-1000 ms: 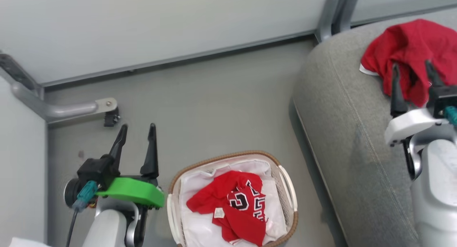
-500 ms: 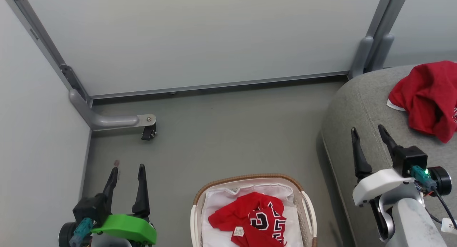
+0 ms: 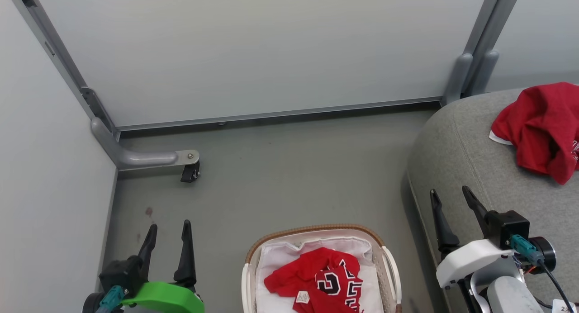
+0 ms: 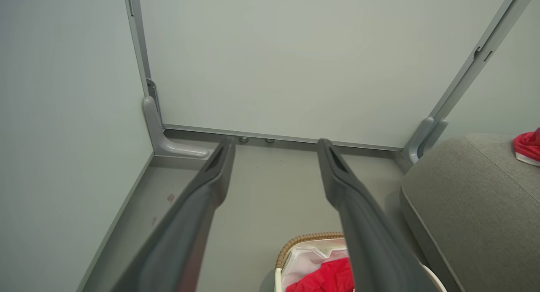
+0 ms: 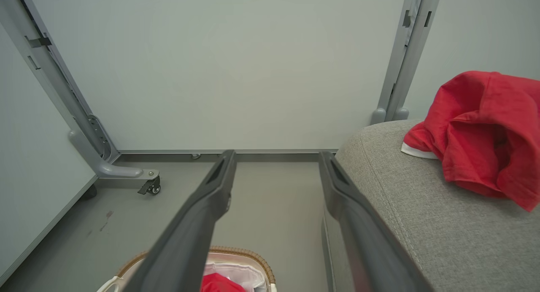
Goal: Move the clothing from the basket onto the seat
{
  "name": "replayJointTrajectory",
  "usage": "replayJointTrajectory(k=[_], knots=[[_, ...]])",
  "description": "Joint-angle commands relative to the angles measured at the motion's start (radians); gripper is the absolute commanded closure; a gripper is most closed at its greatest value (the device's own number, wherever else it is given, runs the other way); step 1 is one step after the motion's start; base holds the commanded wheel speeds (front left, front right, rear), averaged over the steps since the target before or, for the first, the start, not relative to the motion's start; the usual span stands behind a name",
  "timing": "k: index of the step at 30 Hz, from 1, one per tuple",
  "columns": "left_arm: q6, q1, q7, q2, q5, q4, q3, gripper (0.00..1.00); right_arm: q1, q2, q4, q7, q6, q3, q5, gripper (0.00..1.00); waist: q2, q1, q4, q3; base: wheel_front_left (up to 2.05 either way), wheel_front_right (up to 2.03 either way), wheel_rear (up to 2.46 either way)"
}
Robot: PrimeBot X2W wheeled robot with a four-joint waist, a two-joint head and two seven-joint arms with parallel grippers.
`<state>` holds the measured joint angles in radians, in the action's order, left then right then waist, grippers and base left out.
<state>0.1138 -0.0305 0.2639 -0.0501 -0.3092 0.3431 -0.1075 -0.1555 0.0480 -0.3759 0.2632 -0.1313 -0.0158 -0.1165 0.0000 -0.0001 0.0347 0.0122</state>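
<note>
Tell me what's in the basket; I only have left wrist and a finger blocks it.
Observer: One red jersey with black-and-white numerals, crumpled on the white liner in the basket.
Operator: Red sliver at my right edge, a whole garment?
Observer: Yes, a red garment with white trim, bunched on the seat.
Operator: And the other arm?
Observer: The right gripper is open and empty, to the right of the basket.
</note>
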Motion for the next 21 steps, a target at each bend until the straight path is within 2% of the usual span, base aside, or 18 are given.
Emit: replayJointTrajectory(k=[1,21], knots=[[-0.005,0.014,0.001,-0.001,-0.006,0.001,-0.002,0.00,0.011,0.005,0.004,0.002,0.001,0.003,-0.005,0.00,0.0000,0.0001,-0.003,-0.001,0.00,0.00,0.00],[-0.008,-0.001,0.001,-0.001,-0.005,0.006,-0.010,0.00,0.005,0.005,0.010,0.002,0.001,0.011,-0.002,0.00,0.0000,0.0001,-0.006,0.008,0.00,0.00,0.00]])
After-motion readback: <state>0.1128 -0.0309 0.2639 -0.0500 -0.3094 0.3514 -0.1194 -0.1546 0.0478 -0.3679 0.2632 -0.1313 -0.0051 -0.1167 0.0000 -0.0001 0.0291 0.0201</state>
